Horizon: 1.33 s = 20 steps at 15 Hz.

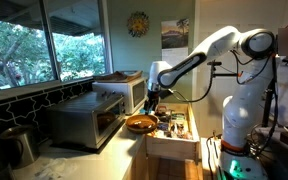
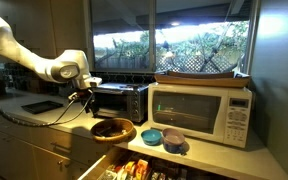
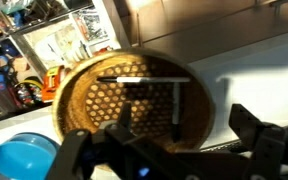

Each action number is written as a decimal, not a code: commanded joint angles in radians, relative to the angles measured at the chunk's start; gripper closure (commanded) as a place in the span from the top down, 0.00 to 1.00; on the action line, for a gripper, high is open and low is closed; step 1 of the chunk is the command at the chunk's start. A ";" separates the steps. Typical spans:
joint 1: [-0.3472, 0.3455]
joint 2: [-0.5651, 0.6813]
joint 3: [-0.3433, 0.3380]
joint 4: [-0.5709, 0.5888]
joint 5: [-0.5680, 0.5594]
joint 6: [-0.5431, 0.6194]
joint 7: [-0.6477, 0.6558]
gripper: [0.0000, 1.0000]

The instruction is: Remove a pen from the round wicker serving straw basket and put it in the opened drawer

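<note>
The round orange-brown wicker basket sits on the counter and shows in both exterior views. Inside it lie a pen across the far side and another pointing toward me. My gripper is open and empty. It hovers above the basket's near right rim, also seen in both exterior views. The light-wood drawer is pulled open below the counter beside the basket, with mixed utensils inside.
A steel toaster oven stands behind the basket. A white microwave stands further along the counter. Blue bowls sit close beside the basket. A metal kettle is at the counter's end.
</note>
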 commanded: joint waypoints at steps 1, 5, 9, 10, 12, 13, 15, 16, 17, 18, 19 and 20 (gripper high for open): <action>-0.052 0.047 0.008 0.017 -0.163 0.051 -0.003 1.00; -0.025 0.108 -0.014 0.051 -0.173 0.149 -0.011 1.00; -0.024 0.107 -0.010 0.050 -0.160 0.156 -0.002 1.00; -0.022 0.112 -0.010 0.051 -0.156 0.161 -0.002 1.00; -0.045 0.170 -0.010 0.055 -0.179 0.254 0.054 1.00; -0.050 0.193 -0.015 0.055 -0.176 0.309 0.059 1.00; -0.053 0.254 -0.027 0.070 -0.170 0.386 0.041 1.00; -0.049 0.284 -0.034 0.083 -0.162 0.411 0.027 1.00; -0.037 0.310 -0.040 0.098 -0.139 0.408 0.004 1.00; -0.019 0.328 -0.045 0.109 -0.094 0.397 -0.033 1.00; -0.006 0.348 -0.044 0.125 -0.058 0.375 -0.058 1.00; 0.006 0.366 -0.041 0.136 -0.006 0.362 -0.097 1.00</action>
